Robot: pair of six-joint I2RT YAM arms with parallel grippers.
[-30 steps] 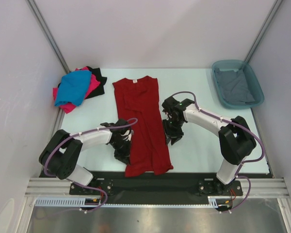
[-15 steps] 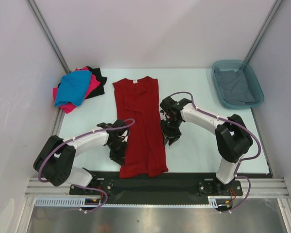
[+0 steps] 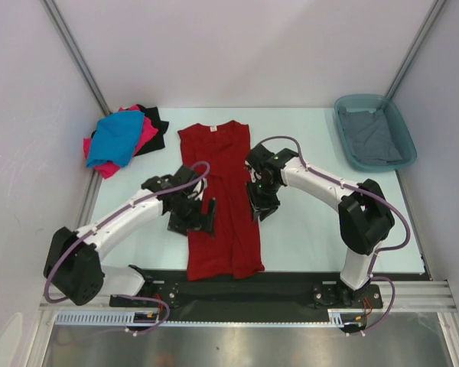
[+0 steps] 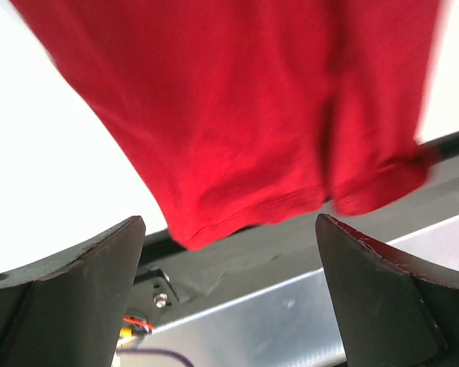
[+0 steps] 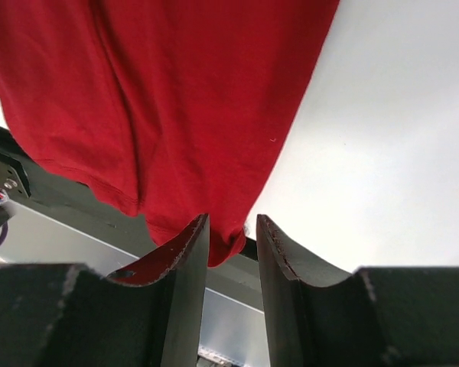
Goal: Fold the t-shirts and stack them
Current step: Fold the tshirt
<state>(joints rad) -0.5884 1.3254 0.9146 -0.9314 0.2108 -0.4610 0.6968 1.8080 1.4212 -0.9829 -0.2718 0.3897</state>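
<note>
One pale table [image 3: 314, 222] under everything. Spread flat lengthwise at its centre, dark red t-shirt [image 3: 222, 180], hem reaching the near edge. Heaped at far left, blue t-shirt [image 3: 116, 138] atop pink t-shirt [image 3: 103, 167] and black t-shirt [image 3: 157, 122]. Far right, teal tub [image 3: 375, 98] with grey t-shirt [image 3: 375, 136] inside. Left gripper [image 4: 229, 220] over the red cloth's left edge, spread wide, empty. Right gripper [image 5: 231, 220] at its right edge, fingers narrowly apart, nothing pinched.

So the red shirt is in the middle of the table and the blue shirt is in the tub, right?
No. The red shirt is in the middle of the table, but the tub holds the grey shirt; the blue shirt lies on the pink shirt, far left. The top external view shows it.
</note>
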